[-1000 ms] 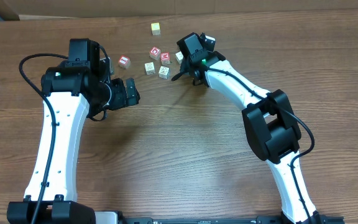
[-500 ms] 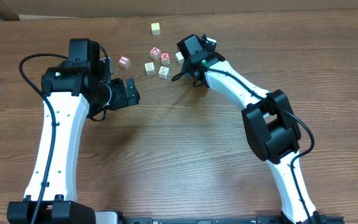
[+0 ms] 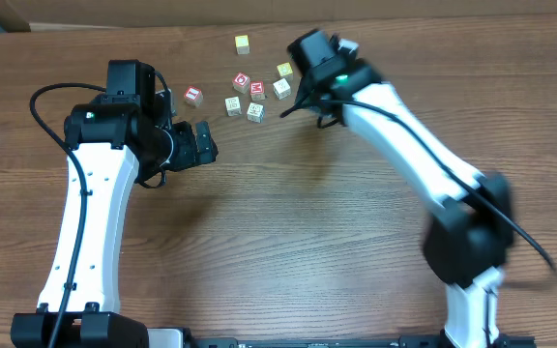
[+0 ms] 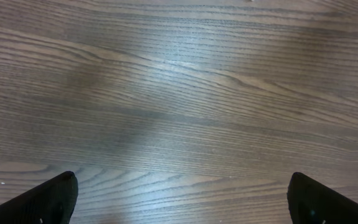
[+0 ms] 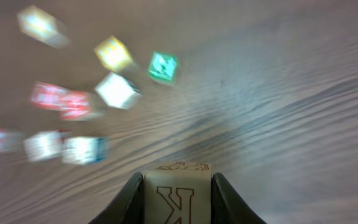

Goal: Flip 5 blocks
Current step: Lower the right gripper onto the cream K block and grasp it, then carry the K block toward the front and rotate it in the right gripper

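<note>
The right claw (image 5: 177,186) is clenched on the K block (image 5: 176,194), one finger (image 5: 128,200) against each side. The block's near face carries a brown "K" that reads upside down in the right wrist view. This block is lifted clear of the surface (image 3: 288,222). From overhead it is hidden under the claw, and the right arm (image 3: 404,135) shows blurred.

The other blocks lie on the surface ahead of that claw, all blurred in its wrist view. The green block (image 5: 163,66) sits nearest, with the yellow block (image 3: 285,70) just beside it. The white block (image 3: 281,88) lies just below the yellow one in the overhead view. Left of the white one stand the D block (image 3: 242,81) and the M block (image 3: 258,92), both red and close together. Below them lie two pale blocks, the left pale block (image 3: 233,104) and the right pale block (image 3: 255,111), side by side. The red block (image 3: 193,95) lies apart at the left of the cluster, near the left arm (image 3: 90,213). The far block (image 3: 243,43), yellowish, sits alone toward the back edge.

The left claw (image 4: 182,183) is released, its fingers spread wide over bare wood with nothing between them. It hangs left of the cluster, well apart from the right claw.
</note>
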You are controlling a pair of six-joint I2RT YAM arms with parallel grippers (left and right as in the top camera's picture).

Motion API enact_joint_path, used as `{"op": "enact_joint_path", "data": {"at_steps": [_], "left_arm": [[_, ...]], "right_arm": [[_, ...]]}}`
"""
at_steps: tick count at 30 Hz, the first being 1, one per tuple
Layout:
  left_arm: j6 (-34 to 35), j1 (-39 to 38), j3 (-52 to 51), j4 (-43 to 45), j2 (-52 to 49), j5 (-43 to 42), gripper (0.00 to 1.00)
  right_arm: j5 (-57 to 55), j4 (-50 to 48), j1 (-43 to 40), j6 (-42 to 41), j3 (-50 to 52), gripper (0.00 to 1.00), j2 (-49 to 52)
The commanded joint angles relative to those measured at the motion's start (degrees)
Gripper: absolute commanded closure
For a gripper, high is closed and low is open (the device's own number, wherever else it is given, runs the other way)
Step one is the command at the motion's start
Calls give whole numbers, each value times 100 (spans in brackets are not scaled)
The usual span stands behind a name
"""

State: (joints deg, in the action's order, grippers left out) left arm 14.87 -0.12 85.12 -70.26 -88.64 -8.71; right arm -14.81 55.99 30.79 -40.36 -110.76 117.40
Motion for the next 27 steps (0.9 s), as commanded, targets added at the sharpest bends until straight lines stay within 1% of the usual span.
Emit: {"op": "enact_joint_path", "data": {"at_steps": [1, 3, 6, 11, 15, 22, 27], "left_arm": [[-7, 11, 129, 9, -22, 20, 0], [-7, 11, 129, 11, -22, 22, 0], [-4, 11, 129, 9, -22, 22, 0], [-7, 11, 129, 11, -22, 22, 0], [-4, 11, 129, 11, -22, 20, 0], [-7, 11, 129, 11, -22, 22, 0], [-7, 11, 129, 11, -22, 22, 0]], "right_arm": [[11, 302, -15, 162, -273, 81, -1091], [20, 636, -15, 162, -273, 84, -1469], [262, 1001, -15, 181, -273, 84, -1766], [1073, 1530, 26, 181, -181, 82, -1812], [1200, 1611, 188, 175, 247, 82, -1768], [1215, 1032, 734, 107, 1397, 82, -1543], [1303, 114, 1099, -46, 2378, 82, -1408]]}}
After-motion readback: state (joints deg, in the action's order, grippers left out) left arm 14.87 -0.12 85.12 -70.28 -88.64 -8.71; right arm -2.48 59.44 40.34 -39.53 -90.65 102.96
